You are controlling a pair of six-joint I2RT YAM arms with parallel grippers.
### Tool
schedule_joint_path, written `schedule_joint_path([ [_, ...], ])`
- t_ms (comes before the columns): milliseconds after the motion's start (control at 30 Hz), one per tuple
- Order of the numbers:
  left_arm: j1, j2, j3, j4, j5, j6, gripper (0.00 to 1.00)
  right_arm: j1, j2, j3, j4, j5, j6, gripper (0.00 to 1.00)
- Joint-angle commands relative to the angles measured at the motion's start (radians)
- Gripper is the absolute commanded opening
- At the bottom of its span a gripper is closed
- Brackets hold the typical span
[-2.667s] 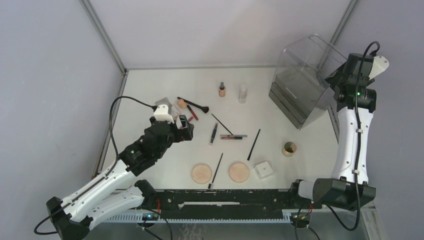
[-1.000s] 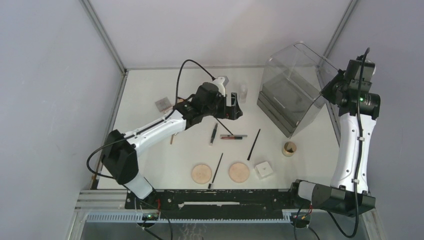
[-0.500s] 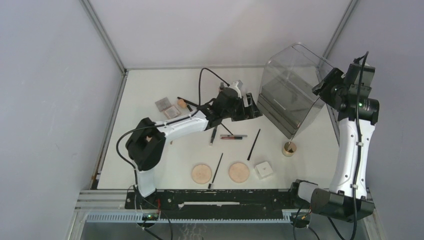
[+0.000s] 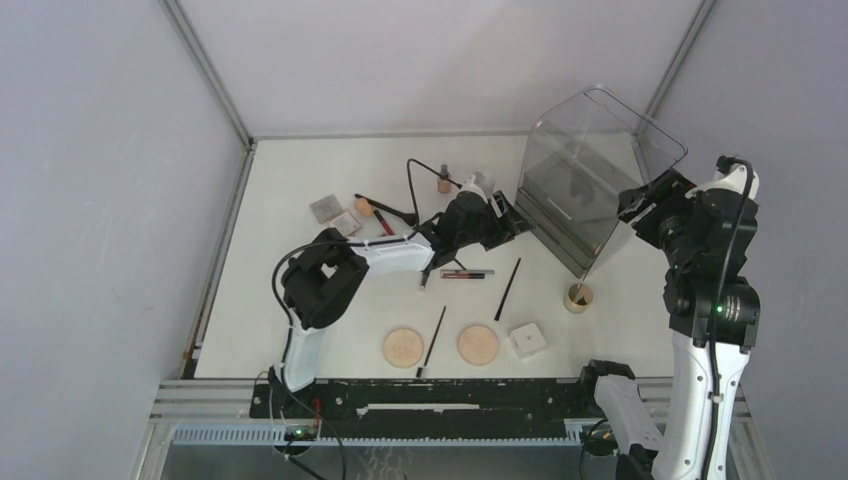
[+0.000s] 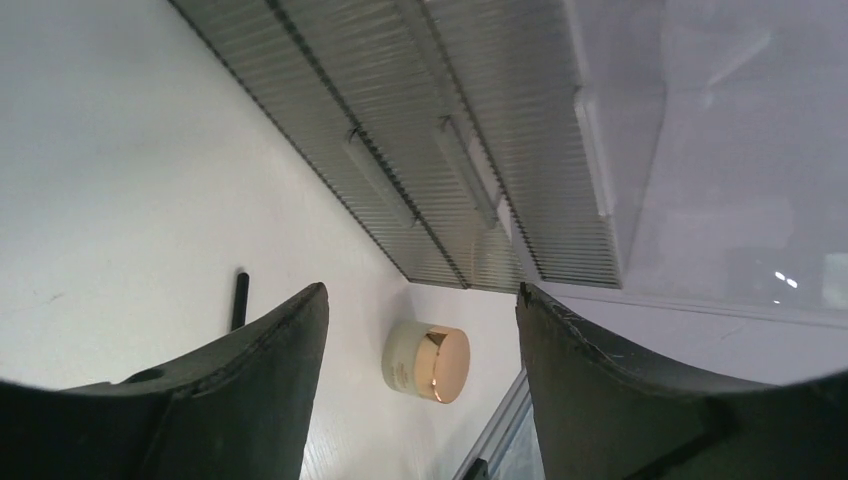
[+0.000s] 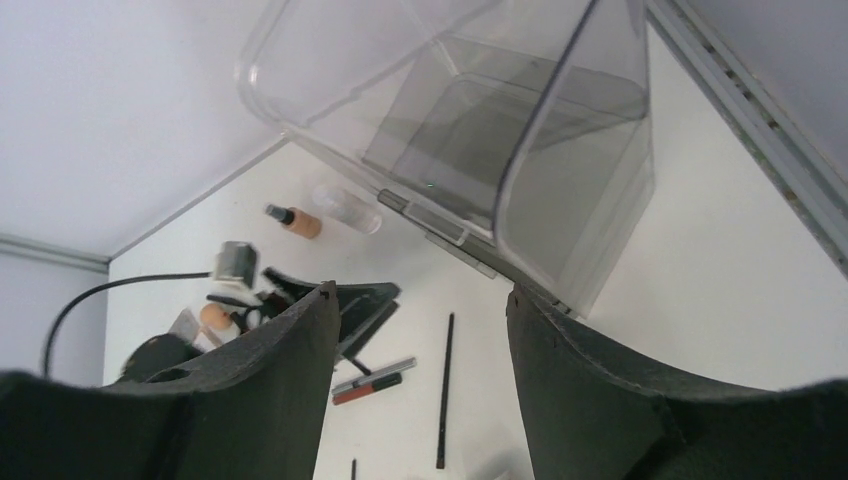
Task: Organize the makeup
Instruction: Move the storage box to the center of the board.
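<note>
The makeup lies scattered on the white table: a tan bottle [image 4: 443, 180], two square compacts [image 4: 323, 208], a red lip stick [image 4: 385, 222], silver and red sticks [image 4: 467, 273], a black brush [image 4: 507, 289], two round puffs [image 4: 403, 347], a white box [image 4: 527, 339] and a gold-lidded jar [image 4: 577, 296]. My left gripper [image 4: 510, 215] is open and empty beside the bin's front corner. In the left wrist view the left gripper [image 5: 420, 290] frames the jar [image 5: 430, 362] farther off. My right gripper [image 4: 632, 205] is open just right of the bin; in its own view the right gripper [image 6: 418, 288] holds nothing.
The big clear plastic bin [image 4: 585, 170] stands at the back right between both grippers, its ridged base [image 5: 430, 150] close ahead of the left one. A clear bottle [image 6: 345, 208] stands near the tan bottle [image 6: 295, 220]. Metal rails edge the table.
My left arm has swung right across the table to the bin's corner. My right gripper has opened a little more and drawn back toward the near side.
</note>
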Motion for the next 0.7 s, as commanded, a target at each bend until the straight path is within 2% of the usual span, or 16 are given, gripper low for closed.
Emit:
schedule_joint_path([
  [0,-0.021,0.045,0.059,0.089,-0.018,-0.048,0.72,0.053,-0.038,0.002,0.078,0.02,0.008,0.7],
  [233,-0.022,0.117,0.099,0.169,-0.064,-0.093,0.7,0.108,-0.085,0.01,0.086,0.049,0.007,0.7],
  [433,-0.023,0.173,0.12,0.184,-0.091,-0.151,0.57,0.118,-0.087,0.011,0.084,0.049,0.003,0.7],
  [667,-0.032,0.237,0.168,0.201,-0.053,-0.214,0.52,0.138,-0.082,0.017,0.081,0.043,-0.016,0.7],
])
